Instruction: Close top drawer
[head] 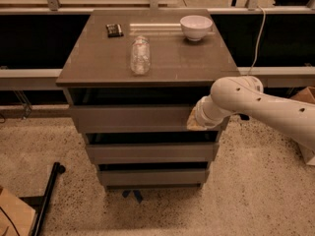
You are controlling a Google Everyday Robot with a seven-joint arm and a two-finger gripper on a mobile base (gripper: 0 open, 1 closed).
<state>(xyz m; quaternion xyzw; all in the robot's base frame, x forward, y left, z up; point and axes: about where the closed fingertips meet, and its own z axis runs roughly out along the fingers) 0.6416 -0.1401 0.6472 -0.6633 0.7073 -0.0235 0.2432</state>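
**Operator:** Where is the gripper, and what is its state?

**Manual:** The gripper is at center right of the frame, at the right end of the top drawer front, apparently touching it. You cannot tell whether it is released or clenched. The drawer stands partly out beneath the tabletop.

**Operator:** What could go wrong?

**Manual:** Pushing at 1 end may skew and jam the drawer. A hard stop may roll the lying bottle or shift the bowl. Speckled floor surrounds the unit.

Wide grey top drawer, pulled partly out, gripper seemingly against its front's right end
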